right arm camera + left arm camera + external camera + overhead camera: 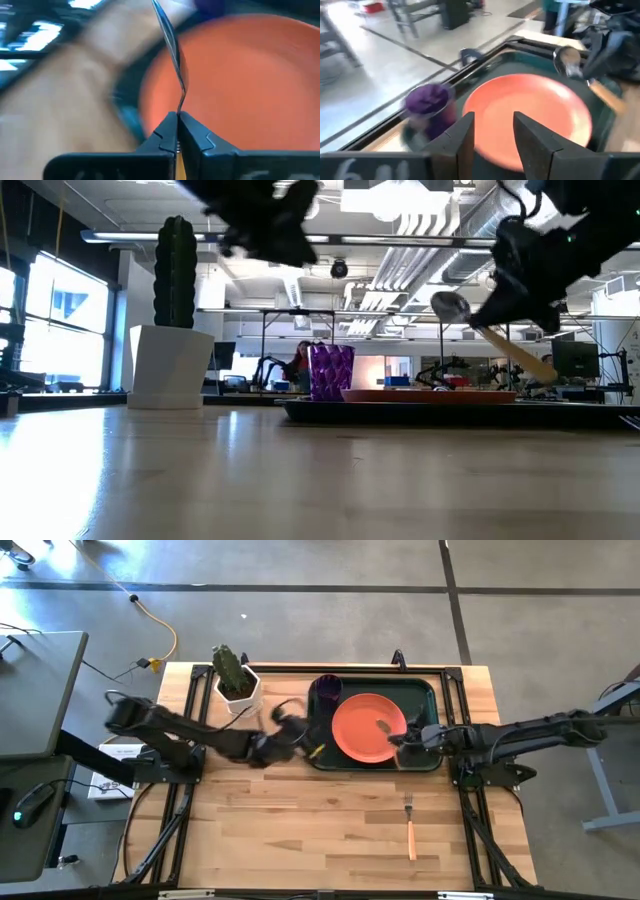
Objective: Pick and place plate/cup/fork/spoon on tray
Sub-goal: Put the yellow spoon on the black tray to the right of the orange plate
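Right wrist view is giving us the close look: the right pincer (177,120) is pinching the spoon (172,50) by its handle, fingers pressed tight on it, the metal bowl sticking out ahead over the plate (240,85). High view is showing that pincer (405,740) hanging over the plate's (362,730) right side, spoon (385,725) bowl above the orange surface. Low view is confirming the spoon (490,330) riding tilted in the air, clear of the plate (430,394).

The plate is lying inside the tray (425,695), and the cup (326,691) is standing in the tray's far-left corner, just beside the plate. The tray is sitting toward the tabletop's (300,820) far edge.

Over on the other side, the left pincer (290,735) is hovering just off the tray's left rim, fingers (462,137) spread, holding nothing.

The fork (410,830) is lying alone near the tabletop's near-right area, well apart from the tray. A cactus pot (235,680) is standing at the far-left corner.
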`<action>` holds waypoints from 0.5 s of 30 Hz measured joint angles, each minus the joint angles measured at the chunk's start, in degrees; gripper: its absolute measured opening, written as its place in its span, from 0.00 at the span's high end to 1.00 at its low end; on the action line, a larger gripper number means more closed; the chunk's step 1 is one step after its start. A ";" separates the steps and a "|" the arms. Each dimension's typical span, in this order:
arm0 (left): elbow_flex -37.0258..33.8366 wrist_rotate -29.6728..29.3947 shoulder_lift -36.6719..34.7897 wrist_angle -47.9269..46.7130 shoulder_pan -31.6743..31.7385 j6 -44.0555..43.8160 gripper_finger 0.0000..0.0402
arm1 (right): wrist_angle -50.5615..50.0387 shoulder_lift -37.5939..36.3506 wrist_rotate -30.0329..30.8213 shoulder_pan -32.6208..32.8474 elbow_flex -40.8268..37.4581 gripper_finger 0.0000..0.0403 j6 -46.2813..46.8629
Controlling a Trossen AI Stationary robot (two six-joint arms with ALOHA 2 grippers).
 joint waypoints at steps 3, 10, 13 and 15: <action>-8.76 -3.89 -6.23 0.06 -3.03 -2.98 0.67 | -9.31 -1.04 4.85 -2.45 -0.02 1.00 5.21; -26.72 -6.32 -16.31 -0.28 -8.14 -14.81 0.69 | -14.11 -2.17 6.93 -9.94 -0.02 1.00 5.32; -30.73 -6.75 -18.71 -0.14 -9.66 -18.34 0.70 | -17.32 -2.29 7.67 -14.90 -0.02 1.00 4.63; -32.19 -6.92 -19.26 0.72 -10.86 -19.37 0.71 | -21.39 -2.10 8.71 -18.28 -0.04 1.00 6.01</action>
